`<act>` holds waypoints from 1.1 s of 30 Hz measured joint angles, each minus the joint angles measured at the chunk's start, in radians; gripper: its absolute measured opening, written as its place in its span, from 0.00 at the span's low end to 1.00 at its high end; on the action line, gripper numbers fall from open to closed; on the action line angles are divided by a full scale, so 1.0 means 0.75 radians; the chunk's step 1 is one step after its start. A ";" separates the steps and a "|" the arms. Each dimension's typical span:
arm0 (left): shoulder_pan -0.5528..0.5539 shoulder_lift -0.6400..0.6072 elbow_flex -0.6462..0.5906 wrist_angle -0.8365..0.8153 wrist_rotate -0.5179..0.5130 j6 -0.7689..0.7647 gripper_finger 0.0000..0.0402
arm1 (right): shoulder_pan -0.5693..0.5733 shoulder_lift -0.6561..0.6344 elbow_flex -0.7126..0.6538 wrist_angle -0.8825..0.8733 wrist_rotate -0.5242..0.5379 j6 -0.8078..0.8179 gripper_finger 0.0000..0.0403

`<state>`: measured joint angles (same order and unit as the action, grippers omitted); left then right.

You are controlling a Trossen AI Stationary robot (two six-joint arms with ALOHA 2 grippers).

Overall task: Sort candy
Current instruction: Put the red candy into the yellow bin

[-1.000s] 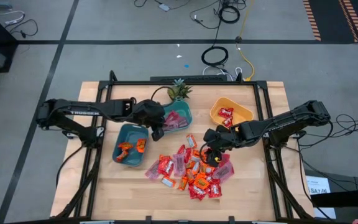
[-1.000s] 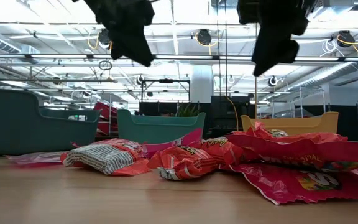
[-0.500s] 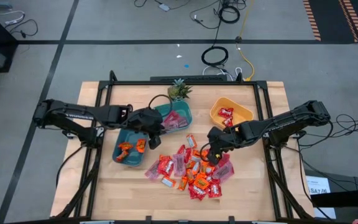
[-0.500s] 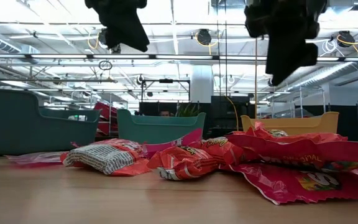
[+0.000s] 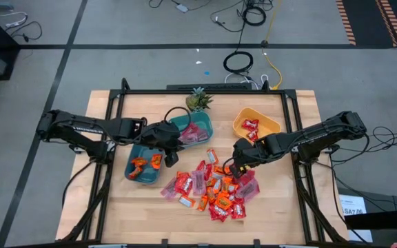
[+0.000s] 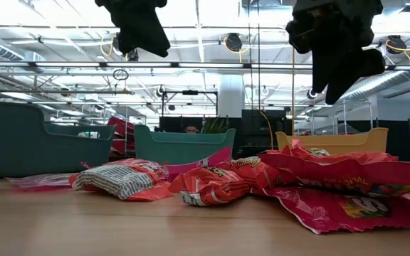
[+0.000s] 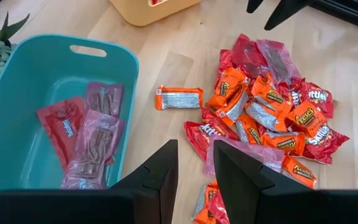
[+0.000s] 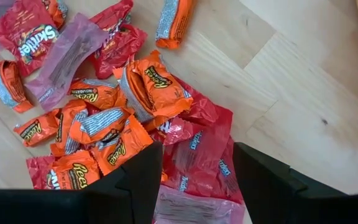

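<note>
A pile of candy in red, orange and pink wrappers lies on the wooden table, seen also in the right wrist view and the left wrist view. My right gripper hangs open above the pile's right part, pointing down, with nothing between its fingers. My left gripper hovers open and empty between the light teal bowl and the dark teal bowl, left of the pile. The light teal bowl holds pink and red candies.
The dark teal bowl holds a few orange candies. A yellow bowl with red candies stands at the back right. A small green plant sits at the far edge. Bare wood lies along the near edge.
My left gripper has swung from the light teal bowl toward the table's near edge, beside the dark teal bowl. My right gripper has rolled about its own axis above the pile, so its fingers now stand turned. No candy has moved.
</note>
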<state>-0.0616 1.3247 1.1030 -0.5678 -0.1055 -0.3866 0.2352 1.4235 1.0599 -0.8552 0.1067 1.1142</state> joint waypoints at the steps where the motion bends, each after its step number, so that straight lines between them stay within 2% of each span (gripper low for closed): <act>1: 0.000 0.000 0.000 0.000 0.000 0.000 0.28 | 0.000 0.000 0.000 -0.002 0.000 0.000 0.46; 13: 0.000 0.001 0.000 -0.005 0.000 0.001 0.28 | 0.000 0.000 0.000 0.012 0.070 0.023 0.46; 26: 0.000 0.001 0.000 -0.004 0.000 0.001 0.28 | 0.003 0.000 0.000 0.021 0.073 0.037 0.46; 33: 0.000 0.001 0.000 -0.004 0.000 0.001 0.28 | 0.064 0.000 0.000 0.019 0.072 0.146 0.46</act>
<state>-0.0616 1.3251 1.1030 -0.5709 -0.1053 -0.3859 0.2833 1.4235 1.0599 -0.8406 0.1608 1.2237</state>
